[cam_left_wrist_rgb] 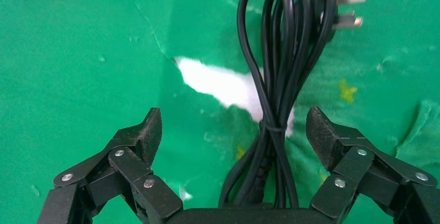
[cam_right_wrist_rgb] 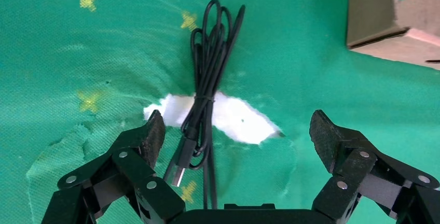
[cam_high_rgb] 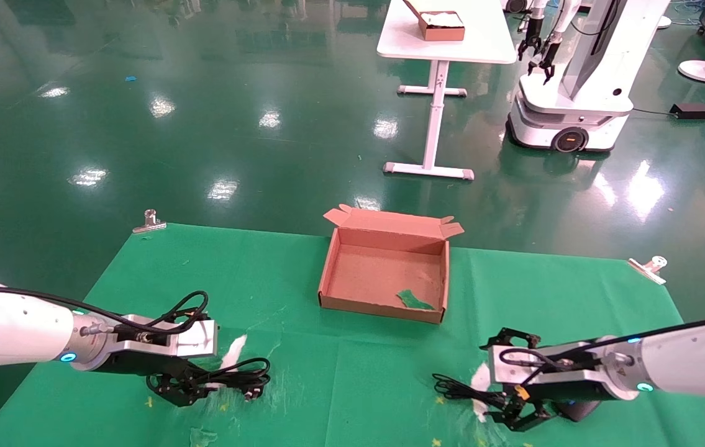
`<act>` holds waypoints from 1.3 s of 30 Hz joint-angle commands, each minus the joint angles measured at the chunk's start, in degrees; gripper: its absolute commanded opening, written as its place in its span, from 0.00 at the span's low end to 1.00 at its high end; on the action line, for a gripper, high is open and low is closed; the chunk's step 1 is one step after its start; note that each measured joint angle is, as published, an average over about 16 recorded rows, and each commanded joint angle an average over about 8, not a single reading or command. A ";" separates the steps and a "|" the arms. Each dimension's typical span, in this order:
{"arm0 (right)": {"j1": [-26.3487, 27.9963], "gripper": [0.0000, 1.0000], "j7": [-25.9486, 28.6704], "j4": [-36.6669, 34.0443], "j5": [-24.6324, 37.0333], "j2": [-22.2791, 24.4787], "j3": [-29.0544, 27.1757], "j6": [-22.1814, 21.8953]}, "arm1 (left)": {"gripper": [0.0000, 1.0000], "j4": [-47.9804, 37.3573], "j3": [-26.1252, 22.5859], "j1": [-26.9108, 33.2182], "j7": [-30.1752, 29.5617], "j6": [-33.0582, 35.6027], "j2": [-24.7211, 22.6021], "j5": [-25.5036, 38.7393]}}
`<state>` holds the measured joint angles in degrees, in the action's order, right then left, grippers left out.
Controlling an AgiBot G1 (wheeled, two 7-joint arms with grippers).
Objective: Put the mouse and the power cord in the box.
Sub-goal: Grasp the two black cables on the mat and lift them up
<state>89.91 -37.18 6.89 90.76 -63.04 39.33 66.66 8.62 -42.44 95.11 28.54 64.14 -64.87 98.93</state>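
The power cord [cam_left_wrist_rgb: 283,68] lies as a tied black bundle on the green cloth, its pronged plug [cam_left_wrist_rgb: 342,9] at the far end. My left gripper [cam_left_wrist_rgb: 233,120] is open and straddles the bundle, low over the cloth at front left [cam_high_rgb: 184,391]. The mouse's thin cable [cam_right_wrist_rgb: 210,63] with its USB plug [cam_right_wrist_rgb: 179,169] lies between the open fingers of my right gripper [cam_right_wrist_rgb: 236,125], at front right [cam_high_rgb: 517,417]. The mouse body is mostly hidden under my right wrist. The open brown box [cam_high_rgb: 380,308] sits at the table's middle back, with a green scrap [cam_high_rgb: 414,300] inside.
White patches show through tears in the cloth [cam_high_rgb: 233,354] near both grippers. Metal clips [cam_high_rgb: 150,221] [cam_high_rgb: 650,267] hold the cloth at the back corners. Beyond the table are another robot [cam_high_rgb: 576,81] and a white table [cam_high_rgb: 482,43] with a small box [cam_high_rgb: 442,26].
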 commanded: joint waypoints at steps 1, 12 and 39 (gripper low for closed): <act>0.27 0.86 -1.44 -1.74 -0.06 -0.79 -0.05 -0.64 | 0.93 -1.74 -0.14 0.32 1.32 -0.87 -0.51 0.27; 0.77 0.00 -3.62 -4.94 -0.37 -1.58 -0.38 -1.28 | 0.00 -4.97 -0.30 1.27 3.65 -0.63 -1.27 0.61; 0.48 0.00 -3.21 -3.77 -0.54 -1.17 -0.38 -0.84 | 0.00 -3.81 -0.15 0.80 3.18 -0.59 -0.95 0.25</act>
<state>90.39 -40.40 3.12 90.22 -64.21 38.95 65.81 4.81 -42.58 95.92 31.72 63.55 -65.81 99.18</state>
